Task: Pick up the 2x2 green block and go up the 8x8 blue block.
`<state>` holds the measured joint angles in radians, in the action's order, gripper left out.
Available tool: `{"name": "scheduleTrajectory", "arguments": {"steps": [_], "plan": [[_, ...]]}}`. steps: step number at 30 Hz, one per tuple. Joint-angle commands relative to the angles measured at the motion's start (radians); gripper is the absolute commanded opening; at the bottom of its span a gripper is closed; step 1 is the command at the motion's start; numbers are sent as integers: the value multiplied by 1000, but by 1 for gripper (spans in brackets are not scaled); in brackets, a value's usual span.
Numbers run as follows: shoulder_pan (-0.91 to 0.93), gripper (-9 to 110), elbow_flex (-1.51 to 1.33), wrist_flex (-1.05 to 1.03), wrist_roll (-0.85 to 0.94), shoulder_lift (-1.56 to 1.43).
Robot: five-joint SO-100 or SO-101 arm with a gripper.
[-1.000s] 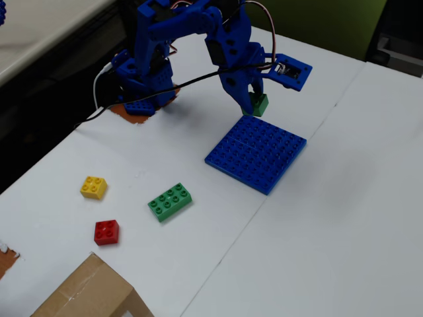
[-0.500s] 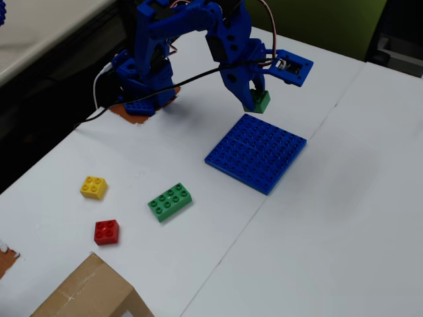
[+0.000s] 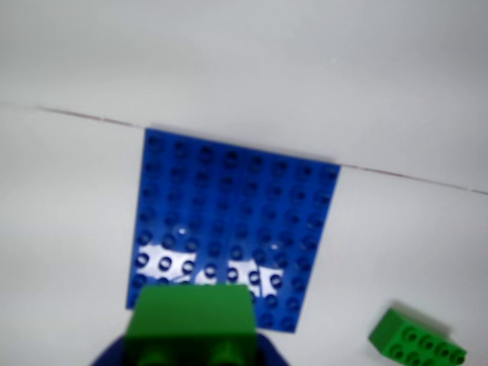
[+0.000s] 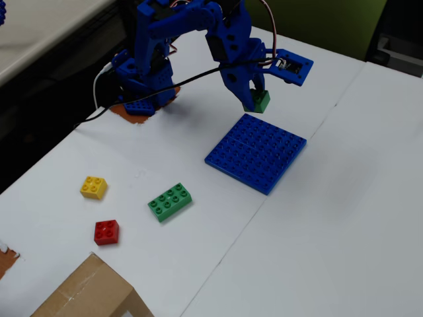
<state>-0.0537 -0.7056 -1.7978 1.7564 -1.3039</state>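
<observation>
A small yellow plastic brick (image 4: pixel 93 187), small red plastic brick (image 4: pixel 106 232) & longer green eight-stud brick (image 4: pixel 170 201) are being seen on white tabletop (image 4: pixel 317 251), w/ a brown cardboard box (image 4: pixel 89 294) nr the red one.

Even, bright, diffuse light fills both views, and the white table (image 4: pixel 330 218) reads nearly washed out. In the fixed view, shadows are faint and soft, the clearest a pale one beside the 8x8 blue block (image 4: pixel 256 153) toward 4 o'clock. The wrist view is soft all over (studs smeared), with white glare patches on the baseplate (image 3: pixel 229 221) toward 6 o'clock. The 2x2 green block (image 3: pixel 191 324) at the bottom edge is the blurriest thing.
</observation>
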Motion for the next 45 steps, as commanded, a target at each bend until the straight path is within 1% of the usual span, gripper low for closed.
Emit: {"name": "scheduleTrajectory", "arguments": {"steps": [1, 14, 21, 24, 30, 45], "plan": [[-11, 9, 18, -43, 0, -31], [-5, 9, 35, -43, -3, -18], [35, 9, 26, -43, 12, -17], [54, 9, 52, -43, -37, 0], [77, 9, 61, -43, -81, 44], [60, 10, 64, -44, -141, 66]]}}
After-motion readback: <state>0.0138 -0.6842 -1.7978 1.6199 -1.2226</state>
